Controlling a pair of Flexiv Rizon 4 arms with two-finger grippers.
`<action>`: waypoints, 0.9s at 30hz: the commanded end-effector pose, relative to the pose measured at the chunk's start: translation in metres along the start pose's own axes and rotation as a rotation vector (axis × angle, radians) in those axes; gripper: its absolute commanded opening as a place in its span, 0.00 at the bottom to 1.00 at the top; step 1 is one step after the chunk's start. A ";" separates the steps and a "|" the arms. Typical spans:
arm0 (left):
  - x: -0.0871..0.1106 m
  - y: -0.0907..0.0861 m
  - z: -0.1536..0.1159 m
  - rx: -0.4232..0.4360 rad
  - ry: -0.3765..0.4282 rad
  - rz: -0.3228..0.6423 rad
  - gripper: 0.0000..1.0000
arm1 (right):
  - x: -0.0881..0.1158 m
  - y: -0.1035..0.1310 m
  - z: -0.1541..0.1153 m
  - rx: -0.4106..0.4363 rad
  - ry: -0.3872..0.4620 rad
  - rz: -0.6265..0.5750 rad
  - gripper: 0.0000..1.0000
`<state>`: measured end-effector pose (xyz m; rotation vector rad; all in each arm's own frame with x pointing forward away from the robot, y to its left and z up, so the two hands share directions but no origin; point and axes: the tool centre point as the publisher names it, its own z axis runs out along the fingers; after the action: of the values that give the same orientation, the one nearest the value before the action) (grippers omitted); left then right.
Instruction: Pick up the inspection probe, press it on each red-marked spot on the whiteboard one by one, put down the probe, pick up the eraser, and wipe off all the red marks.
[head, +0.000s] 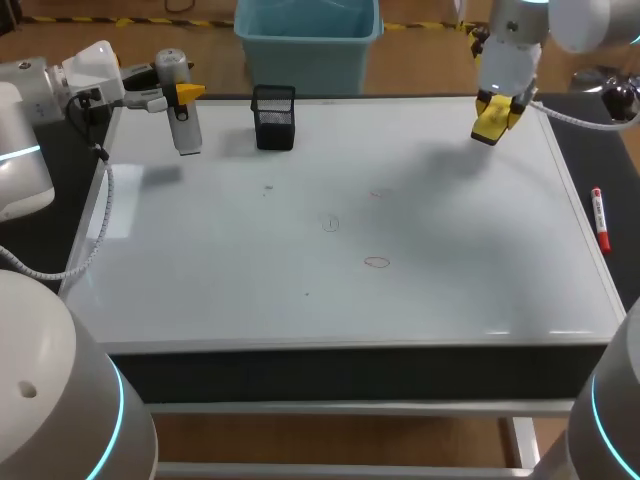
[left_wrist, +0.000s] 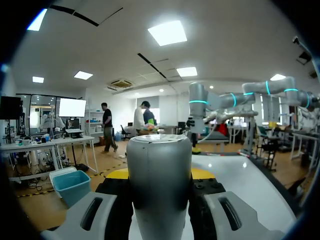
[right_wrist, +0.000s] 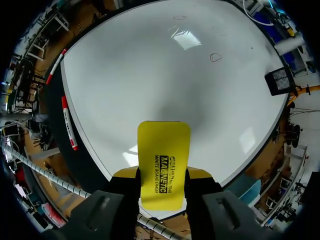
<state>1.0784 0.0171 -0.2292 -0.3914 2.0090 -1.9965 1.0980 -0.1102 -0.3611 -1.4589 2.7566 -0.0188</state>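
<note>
Black mesh cup (head: 273, 117) (upright), two red markers (head: 599, 220).

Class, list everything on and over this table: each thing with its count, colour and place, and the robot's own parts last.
whiteboard: one, white, covers the table top
red marks: three that I can make out, faint red, mid-board
pen holder: one, black mesh, at the board's far edge
markers: two, red and white, beside the board's right edge
inspection probe: one, silver-grey, in the left pincer
eraser: one, yellow, in the right pincer
left pincer: one, yellow-tipped, far left corner
right pincer: one, yellow-tipped, above the far right
</note>
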 end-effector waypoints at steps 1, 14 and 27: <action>0.015 -0.004 0.006 0.019 0.010 0.021 0.00 | 0.001 0.000 -0.002 0.000 0.004 -0.002 0.00; 0.103 -0.009 0.051 0.087 0.196 0.026 0.00 | 0.001 0.000 -0.002 0.000 0.004 -0.002 0.00; 0.185 -0.006 0.117 0.105 0.460 0.014 0.00 | 0.001 0.000 -0.002 0.000 0.004 -0.002 0.00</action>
<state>0.9445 -0.1471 -0.2191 0.0695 2.1130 -2.2995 1.0978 -0.1103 -0.3610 -1.4589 2.7563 -0.0188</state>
